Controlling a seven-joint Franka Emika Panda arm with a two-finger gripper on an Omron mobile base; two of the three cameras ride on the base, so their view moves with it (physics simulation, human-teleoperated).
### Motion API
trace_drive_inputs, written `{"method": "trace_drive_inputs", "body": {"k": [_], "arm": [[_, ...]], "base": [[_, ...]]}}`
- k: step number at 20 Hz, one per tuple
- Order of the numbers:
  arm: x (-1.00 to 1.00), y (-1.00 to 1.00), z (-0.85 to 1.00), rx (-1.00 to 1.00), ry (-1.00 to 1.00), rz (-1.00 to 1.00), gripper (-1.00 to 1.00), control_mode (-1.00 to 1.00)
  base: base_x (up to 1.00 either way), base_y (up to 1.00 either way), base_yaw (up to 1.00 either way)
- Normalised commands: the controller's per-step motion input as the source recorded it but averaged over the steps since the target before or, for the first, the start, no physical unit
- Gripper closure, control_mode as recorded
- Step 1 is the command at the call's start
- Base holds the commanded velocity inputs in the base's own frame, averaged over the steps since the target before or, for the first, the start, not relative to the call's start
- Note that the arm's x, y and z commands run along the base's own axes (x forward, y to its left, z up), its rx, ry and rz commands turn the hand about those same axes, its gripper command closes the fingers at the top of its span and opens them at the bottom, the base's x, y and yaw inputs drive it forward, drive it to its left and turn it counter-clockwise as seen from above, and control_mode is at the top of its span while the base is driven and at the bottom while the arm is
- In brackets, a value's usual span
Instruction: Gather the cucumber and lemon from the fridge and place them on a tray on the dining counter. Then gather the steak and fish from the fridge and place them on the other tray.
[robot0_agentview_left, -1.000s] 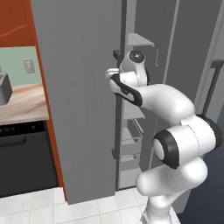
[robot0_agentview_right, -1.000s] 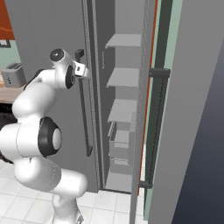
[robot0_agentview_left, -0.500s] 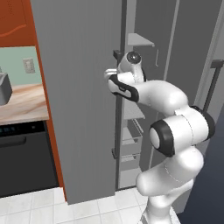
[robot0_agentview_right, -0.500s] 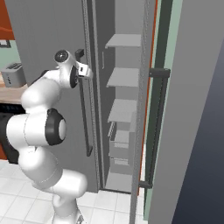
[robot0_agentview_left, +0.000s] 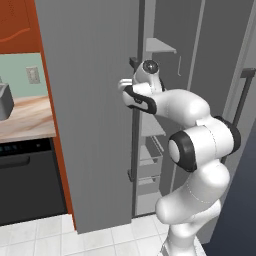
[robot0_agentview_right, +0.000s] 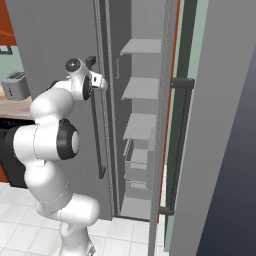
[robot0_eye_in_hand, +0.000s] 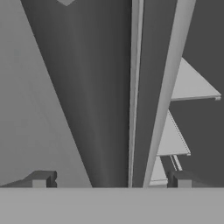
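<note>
While the fridge (robot0_agentview_right: 145, 125) stood partly open, its shelves (robot0_agentview_right: 141, 88) appeared bare in both base views, and no cucumber, lemon, steak or fish could be made out on them; the food items were either hidden or too small to identify. The left fridge door (robot0_agentview_left: 95, 110) stood ajar, and its vertical handle bar (robot0_agentview_right: 96, 125) ran along the middle stretch of the door's free edge, just beside the gap into the fridge interior. The gripper (robot0_eye_in_hand: 109, 179) was positioned at the upper part of that handle, with its jaws spread fully apart and nothing held between them. In the hand view, the fingertips (robot0_eye_in_hand: 41, 178) sat to either side of the door edge (robot0_eye_in_hand: 135, 87), whose long axis ran straight away from the hand, with the shelves lying beyond it on the far side of the edge. Judged from this arrangement, the step in hand was widening the door, and the coming move depended on the jaws straddling the upright bar across its long axis before closing.
</note>
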Motion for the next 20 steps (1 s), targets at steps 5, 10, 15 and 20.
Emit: {"method": "trace_drive_inputs", "body": {"k": [5,10,15,20], "arm": [[0.27,0.05,-0.16,0.0,0.0,0.0,-1.0,-1.0],[0.29,0.14,-0.16,0.0,0.0,0.0,1.0,-1.0],[0.22,0.15,-0.21,0.0,0.0,0.0,1.0,-1.0],[0.03,0.19,-0.11,0.0,0.0,0.0,1.0,-1.0]], "base": [[0.0,0.0,0.0],[0.0,0.0,0.0],[0.0,0.0,0.0],[0.0,0.0,0.0]]}}
